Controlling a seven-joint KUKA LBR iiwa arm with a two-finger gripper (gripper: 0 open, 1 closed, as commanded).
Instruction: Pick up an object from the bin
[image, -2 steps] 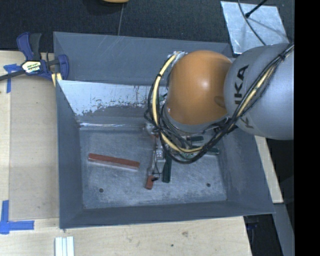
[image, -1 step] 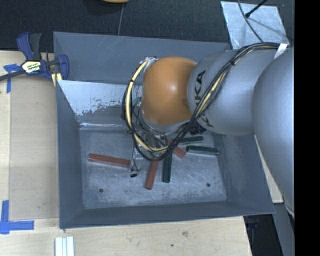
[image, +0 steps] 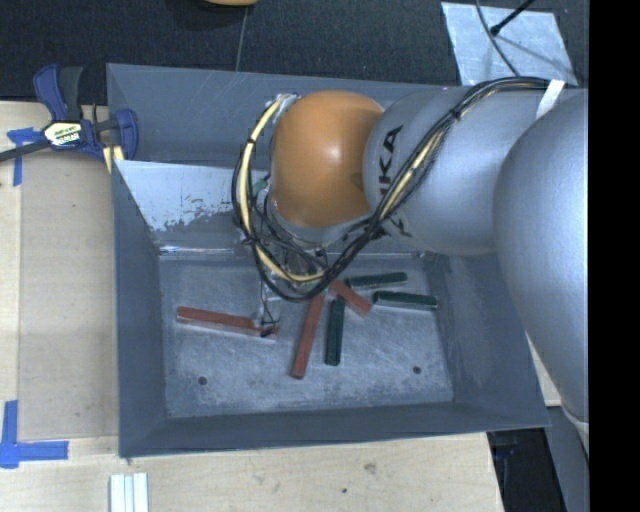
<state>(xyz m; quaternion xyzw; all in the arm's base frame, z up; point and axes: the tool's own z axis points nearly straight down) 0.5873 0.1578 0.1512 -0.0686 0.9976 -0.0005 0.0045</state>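
**Bin count: six sticks, two colours**

The bin (image: 135, 330) holds six sticks in all. Red-brown, count three: the left red stick (image: 215, 321), the centre red stick (image: 305, 347), and the short red stick (image: 352, 298). Dark green, count three: the centre green stick (image: 333, 338), the right green stick (image: 405, 298), and the upper green stick (image: 385, 280), which is partly hidden. Kinds counted: two.

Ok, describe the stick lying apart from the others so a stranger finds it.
In the grey bin, look left of the heap of brown and green sticks. One reddish-brown stick lies there almost level, its right end at the gripper. Only it lies outside the heap.
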